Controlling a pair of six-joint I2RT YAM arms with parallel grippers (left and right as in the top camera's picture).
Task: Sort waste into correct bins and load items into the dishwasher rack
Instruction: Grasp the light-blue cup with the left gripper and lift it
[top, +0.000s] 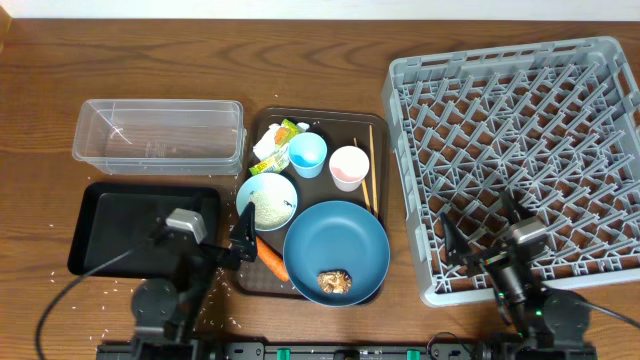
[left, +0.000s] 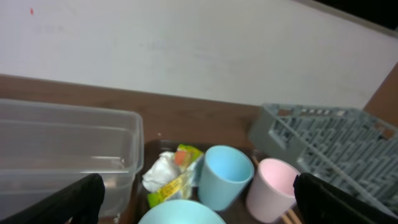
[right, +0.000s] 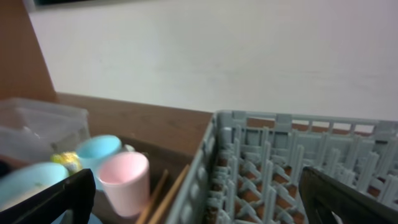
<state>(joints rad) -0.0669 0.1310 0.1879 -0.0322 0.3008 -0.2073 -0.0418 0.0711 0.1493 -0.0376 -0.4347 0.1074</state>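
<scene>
Only the overhead view takes in the whole layout. The clear tub (top: 160, 104) is set toward the far left corner of the wooden tabletop (top: 200, 50). The black tray (top: 100, 235) lies just nearer, by the near edge, and the grey rack (top: 520, 140) fills the right side. Between them a brown serving tray (top: 330, 195) carries the wrappers (top: 275, 142), the light blue cup (top: 308, 153), the pink cup (top: 349, 166) and the chopsticks (top: 372, 165). It also carries the small bowl (top: 244, 192) holding rice (top: 270, 210) and the dark blue plate (top: 335, 235) bearing the brown lump (top: 335, 282). The carrot (top: 272, 262) is laid at the serving tray's near left corner, beside the plate.

The lump, carrot and black tray are missed by both wrist views.

The left end effector (top: 200, 238) is held spread wide and empty between the black tray and the bowl. The right end effector (top: 485, 230) is likewise spread and empty over the rack's near left corner.

From the left wrist, the cups are shown upright, side by side, with the wrappers and the tub's wall to their left. A white wall (left: 186, 50) is seen past the tabletop's far edge. The blurred right wrist view shows the chopsticks lying alongside the rack's outer wall.
</scene>
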